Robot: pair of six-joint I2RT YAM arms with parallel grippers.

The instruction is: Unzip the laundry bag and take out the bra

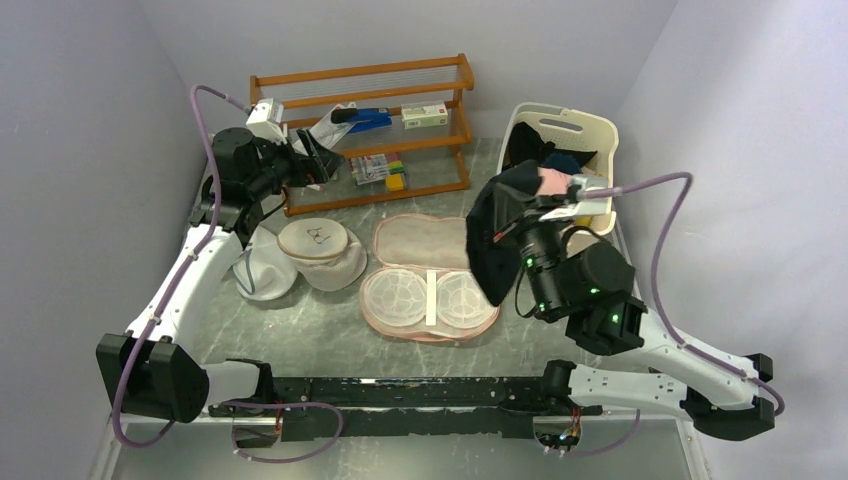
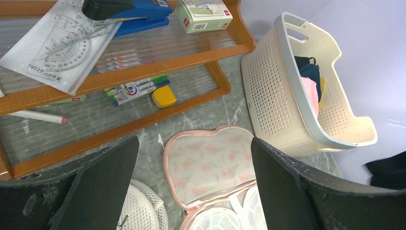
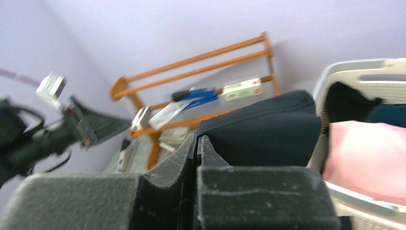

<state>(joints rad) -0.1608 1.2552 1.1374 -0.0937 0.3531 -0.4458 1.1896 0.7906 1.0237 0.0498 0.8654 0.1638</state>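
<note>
1. right gripper (image 3: 197,143) clamped on the black bra (image 1: 490,250), dangling over the right edge of the open laundry bag (image 1: 420,245); thin pinch, could slip
2. left gripper (image 2: 194,148) gapes empty by the shelf (image 1: 365,72); nothing pins the bag if fabric snags

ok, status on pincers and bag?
Left pincer open near shelf. Right pincer shut on black bra, held up by basket. Laundry bag unzipped, lying open. Nothing blocking.

Grey table (image 1: 300,340) bears laundry bag (image 1: 415,245), rack (image 1: 360,71), basket (image 1: 575,125).
</note>
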